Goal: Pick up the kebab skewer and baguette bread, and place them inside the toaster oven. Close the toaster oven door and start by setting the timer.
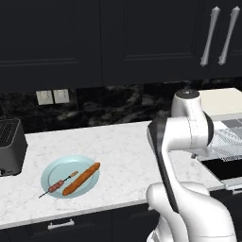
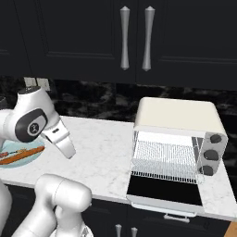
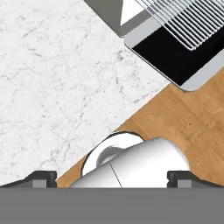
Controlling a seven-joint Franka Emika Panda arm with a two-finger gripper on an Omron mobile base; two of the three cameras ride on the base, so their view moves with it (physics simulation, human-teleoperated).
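The kebab skewer and the orange-brown baguette bread lie side by side on a pale blue plate at the counter's left. At the right stands the cream-white toaster oven; its dark glass door is folded down flat and the wire rack inside is bare. My gripper hangs over the counter's front edge between plate and oven, well apart from both. It is open, with its dark fingertips wide apart and nothing between them. The baguette also shows at the left edge.
A small black slot toaster sits left of the plate. Three dark knobs run down the oven's right side. Dark upper cabinets with long handles hang above. Bare marble counter lies between plate and oven; wooden floor shows below the edge.
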